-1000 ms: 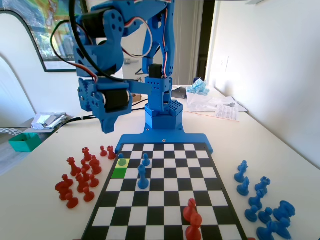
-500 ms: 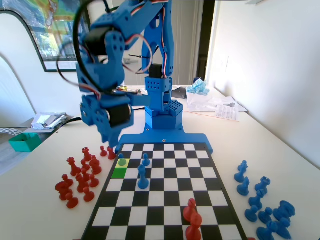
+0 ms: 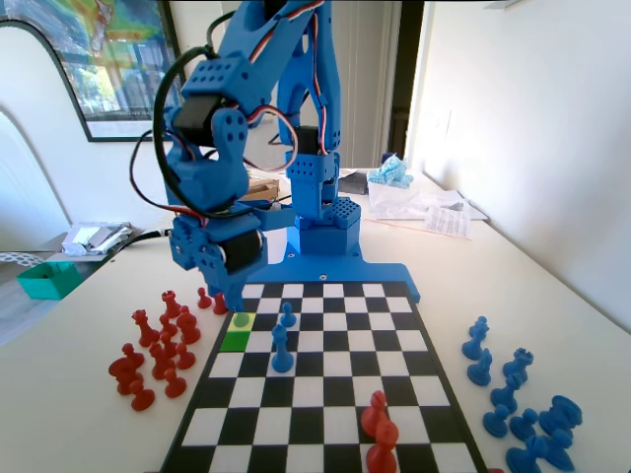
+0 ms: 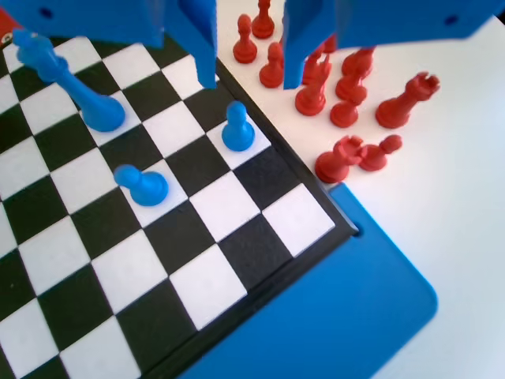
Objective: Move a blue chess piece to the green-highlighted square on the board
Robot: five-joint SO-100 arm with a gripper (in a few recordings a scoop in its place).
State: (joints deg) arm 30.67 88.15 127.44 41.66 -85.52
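Arm lowered toward the board's far-left corner.

Over the last second the jaws (image 4: 248, 79) came down and inward from above the counter, and hung spread, empty, above the board's (image 3: 419, 325) left edge. The blue pawn (image 4: 237, 129) stood upright just below them on the yellow square beside that edge, the green-highlighted square (image 3: 235, 341) next nearer the camera. Likely next: centring over the pawn, since the jaws straddled the rim rather than the piece.
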